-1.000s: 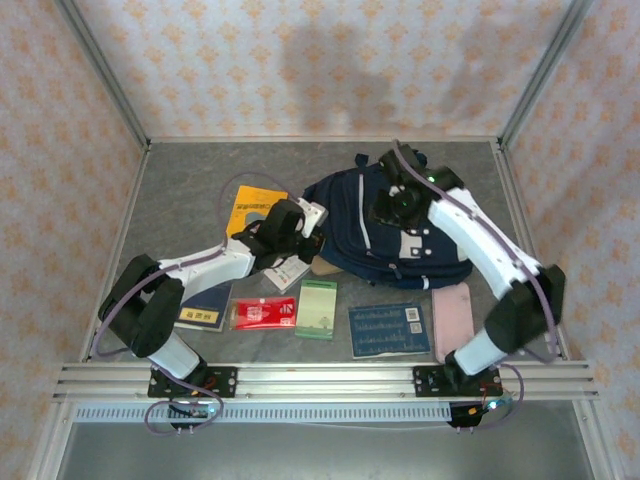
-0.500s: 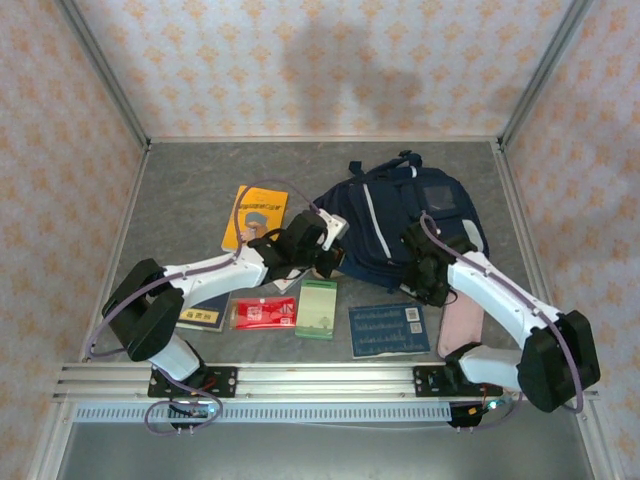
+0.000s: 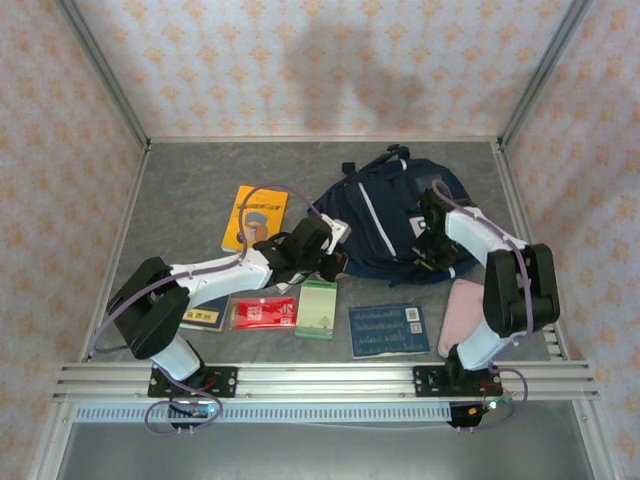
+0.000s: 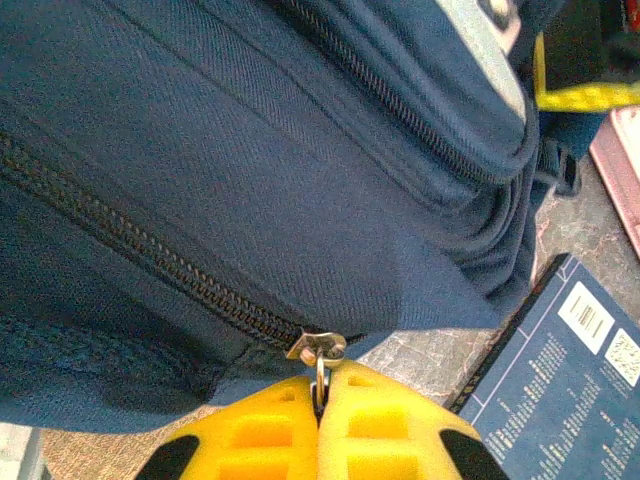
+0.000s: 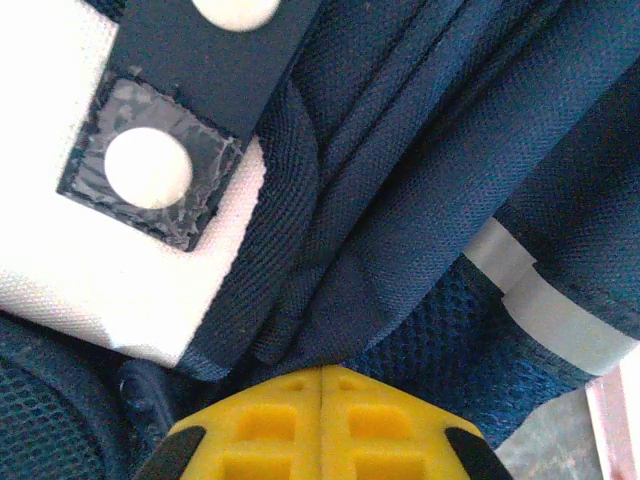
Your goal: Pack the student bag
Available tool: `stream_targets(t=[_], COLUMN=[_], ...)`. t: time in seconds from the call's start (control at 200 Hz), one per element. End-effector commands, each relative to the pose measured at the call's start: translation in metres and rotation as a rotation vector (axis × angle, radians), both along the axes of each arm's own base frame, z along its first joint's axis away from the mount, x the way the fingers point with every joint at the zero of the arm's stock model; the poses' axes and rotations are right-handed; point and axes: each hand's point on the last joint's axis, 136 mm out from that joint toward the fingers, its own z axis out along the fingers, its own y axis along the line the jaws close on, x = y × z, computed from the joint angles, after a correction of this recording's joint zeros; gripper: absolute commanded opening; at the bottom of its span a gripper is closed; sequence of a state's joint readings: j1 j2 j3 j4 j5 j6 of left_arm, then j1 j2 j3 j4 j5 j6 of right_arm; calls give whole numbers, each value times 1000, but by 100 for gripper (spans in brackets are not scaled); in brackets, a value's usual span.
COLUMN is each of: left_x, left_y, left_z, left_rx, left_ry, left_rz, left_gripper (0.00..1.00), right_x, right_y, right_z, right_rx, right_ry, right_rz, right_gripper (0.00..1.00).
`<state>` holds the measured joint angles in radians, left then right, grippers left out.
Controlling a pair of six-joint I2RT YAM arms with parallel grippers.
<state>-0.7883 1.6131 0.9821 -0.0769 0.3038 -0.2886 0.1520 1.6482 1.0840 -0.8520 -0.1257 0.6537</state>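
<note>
The student bag (image 3: 385, 215), navy with pale stripes, lies at the back right of the table. My left gripper (image 3: 334, 262) is at its lower left edge. In the left wrist view the left gripper (image 4: 320, 385) is shut on the metal zipper pull (image 4: 322, 350) at the end of a closed zipper. My right gripper (image 3: 433, 258) sits on the bag's front right. In the right wrist view the right gripper (image 5: 322, 375) is shut, its tips against a fold of navy fabric below the white pocket patch (image 5: 60, 200). No fabric shows between its fingers.
On the table in front of the bag lie a blue book (image 3: 389, 329), a green notebook (image 3: 318, 308), a red packet (image 3: 264, 313), a pink case (image 3: 455, 315) and a dark booklet (image 3: 203, 315). A yellow book (image 3: 255, 215) lies to the bag's left.
The right arm swung from the bag's top down to its front right, and its elbow folded back. The left gripper slid right along the bag's lower edge. The bag shifted and flattened.
</note>
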Motion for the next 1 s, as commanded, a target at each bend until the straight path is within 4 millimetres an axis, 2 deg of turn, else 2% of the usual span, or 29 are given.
stream_targets(t=[0.0, 0.05, 0.12, 0.185, 0.305, 0.38, 0.425, 0.47, 0.485, 0.5, 0.53, 0.565, 0.58, 0.606, 0.691, 0.771, 0.936, 0.991], left_x=[5, 7, 12, 16, 18, 16, 15, 15, 15, 15, 14, 14, 14, 14, 12, 11, 9, 8], left_y=[-15, -19, -24, -31, -38, -41, -41, -40, -39, -39, -38, -38, -37, -37, -38, -40, -43, -43], left_z=[2, 1, 5, 13, 27, 30, 31, 30, 30, 30, 30, 31, 31, 31, 32, 32, 32, 32], left_rx=[-29, -30, -40, -62, -94, -96, -93, -87, -85, -84, -81, -78, -77, -76, -76, -76, -72, -71], left_ry=[18, 23, 19, 8, -10, -13, -15, -16, -17, -18, -20, -22, -22, -22, -19, -18, -20, -21], left_rz=[-5, -5, -1, -4, -10, -19, -23, -23, -24, -24, -25, -26, -27, -28, -35, -38, -46, -46], left_gripper=[0, 0, 0, 0, 0, 0, 0, 0, 0, 0, 0, 0, 0, 0, 0, 0, 0, 0], right_x=[44, 50, 51, 40, 11, -7, -17, -26, -28, -29, -32, -33, -32, -32, -31, -30, -13, -10], right_y=[-7, 0, 16, 27, 40, 51, 61, 71, 74, 77, 85, 94, 98, 104, 117, 121, 127, 128], right_z=[20, 35, 61, 81, 105, 110, 106, 101, 99, 94, 97, 94, 92, 89, 80, 69, 60, 50], right_rx=[-34, -5, 74, 139, 282, 399, 476, 536, 555, 567, 616, 666, 688, 716, 759, 764, 802, 787], right_ry=[-114, -141, -221, -272, -295, -276, -252, -230, -227, -213, -230, -235, -233, -228, -211, -207, -259, -249], right_rz=[51, 70, 96, 84, -61, -215, -301, -383, -409, -436, -473, -508, -531, -554, -604, -643, -678, -692], right_gripper=[0, 2, 14, 29, 46, 50, 51, 58, 64, 66, 71, 73, 82, 85, 87, 86, 72, 67])
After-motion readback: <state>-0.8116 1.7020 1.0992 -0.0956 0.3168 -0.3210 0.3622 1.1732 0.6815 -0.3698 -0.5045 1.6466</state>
